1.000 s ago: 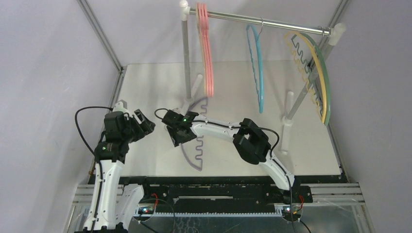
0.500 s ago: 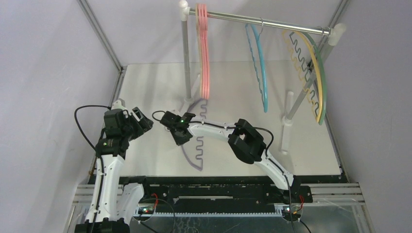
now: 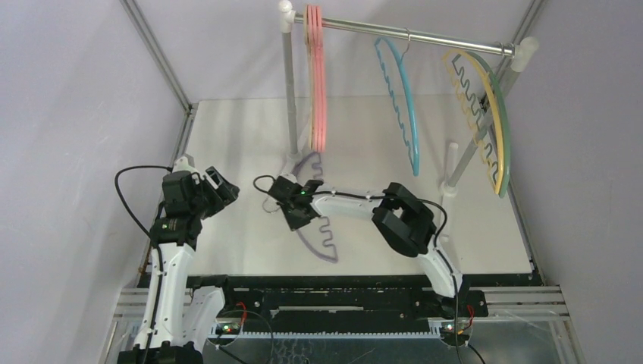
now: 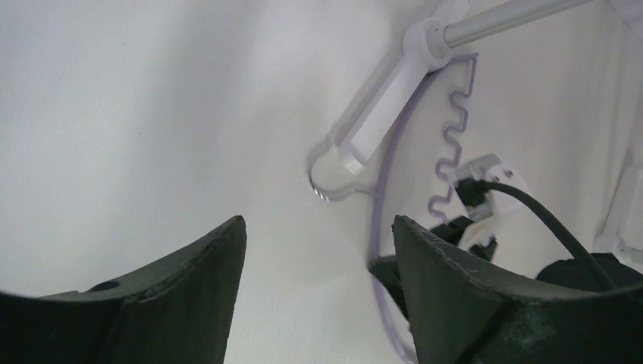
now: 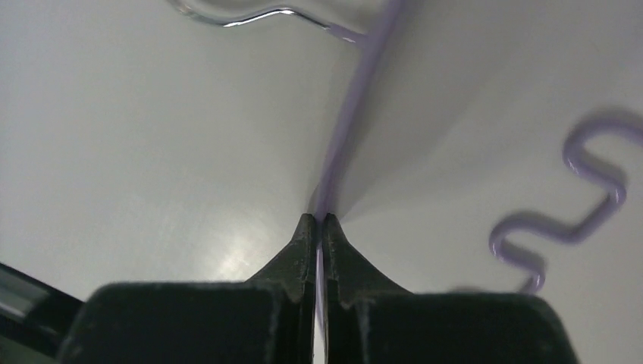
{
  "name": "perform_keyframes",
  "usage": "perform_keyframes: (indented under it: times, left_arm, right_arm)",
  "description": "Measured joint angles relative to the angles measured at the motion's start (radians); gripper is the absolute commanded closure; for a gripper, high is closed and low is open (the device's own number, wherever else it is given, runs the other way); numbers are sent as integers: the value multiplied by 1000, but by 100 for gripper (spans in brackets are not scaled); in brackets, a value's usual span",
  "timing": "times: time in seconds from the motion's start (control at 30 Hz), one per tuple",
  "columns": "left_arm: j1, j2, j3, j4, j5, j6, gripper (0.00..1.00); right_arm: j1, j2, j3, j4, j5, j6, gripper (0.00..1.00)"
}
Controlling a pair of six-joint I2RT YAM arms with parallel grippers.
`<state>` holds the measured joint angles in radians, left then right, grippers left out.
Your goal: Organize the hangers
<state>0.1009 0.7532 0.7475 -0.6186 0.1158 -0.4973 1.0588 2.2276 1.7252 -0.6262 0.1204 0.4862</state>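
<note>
While the left pincer hovers spread, the right pincer pinches the arc of the thin purple wavy-barred plastic hanger, likely to carry it for hanging.

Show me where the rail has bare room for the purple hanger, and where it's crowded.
One bare stretch of rail lies between the pink hangers and the blue hanger. Another sits between blue and the yellow and green hangers. Both ends are crowded.

pink hangers, a blue one, a yellow one and a green one hang on the rail; purple one is down on the table.
</note>
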Motion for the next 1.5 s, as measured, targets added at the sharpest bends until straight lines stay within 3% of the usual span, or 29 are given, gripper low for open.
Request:
perform_keyframes:
  times: [0.37, 0.7, 0.93, 1.27, 1.5]
  left_arm:
    - [1, -3, 0, 19, 5, -3, 25]
    - [1, -27, -14, 43, 41, -10, 26]
    - [1, -65, -97, 48, 67, -13, 26]
    - [2, -50, -98, 60, 98, -17, 26]
    - [2, -27, -98, 72, 109, -17, 26]
  right_arm:
    - [-96, -341, -215, -62, -263, -34, 100]
    - [-75, -619, -359, -78, -488, -11, 100]
    - [-48, -652, -408, -90, -504, 9, 100]
    - [104, -660, -439, -118, -503, 19, 100]
    - [133, -748, -328, -234, -459, 29, 100]
